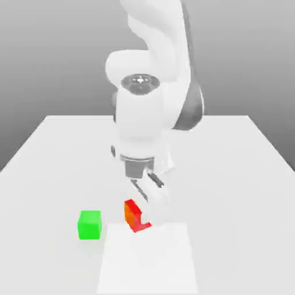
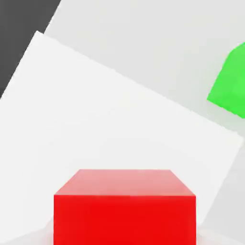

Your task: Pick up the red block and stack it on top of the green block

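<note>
The red block (image 1: 134, 214) sits between the fingers of my gripper (image 1: 142, 216), which is shut on it. One white finger (image 1: 155, 203) covers the block's side toward the exterior view's right. The block looks slightly tilted, low over the table. In the hand view the red block (image 2: 124, 210) is large and close. The green block (image 1: 90, 224) rests on the table a short way toward the exterior view's left of the red one, apart from it, and it also appears in the hand view (image 2: 230, 83).
A white table (image 1: 230, 173) carries both blocks. A brighter white rectangular patch (image 1: 167, 259) lies on it under and in front of the gripper. The arm's bulky white links (image 1: 144, 115) rise directly behind the blocks.
</note>
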Robot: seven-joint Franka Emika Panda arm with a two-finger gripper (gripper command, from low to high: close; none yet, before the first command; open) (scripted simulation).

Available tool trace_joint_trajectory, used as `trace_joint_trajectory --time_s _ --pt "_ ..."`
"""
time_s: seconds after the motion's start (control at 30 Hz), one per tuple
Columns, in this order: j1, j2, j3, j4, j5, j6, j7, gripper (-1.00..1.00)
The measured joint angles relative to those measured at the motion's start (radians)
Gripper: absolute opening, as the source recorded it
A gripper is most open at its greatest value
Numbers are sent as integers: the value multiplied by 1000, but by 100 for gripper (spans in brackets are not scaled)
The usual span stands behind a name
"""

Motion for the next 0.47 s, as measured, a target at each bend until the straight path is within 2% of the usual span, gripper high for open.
trace_joint_trajectory --time_s 0.17,0.37,0.4,0.47 --pt "-116 -71 -69 -52 41 -8 212 -100" --pt "-161 102 -101 -57 0 171 317 -100" --pt "-161 126 -103 -56 -4 194 321 100" --pt "-160 126 -103 -56 -4 194 321 100"
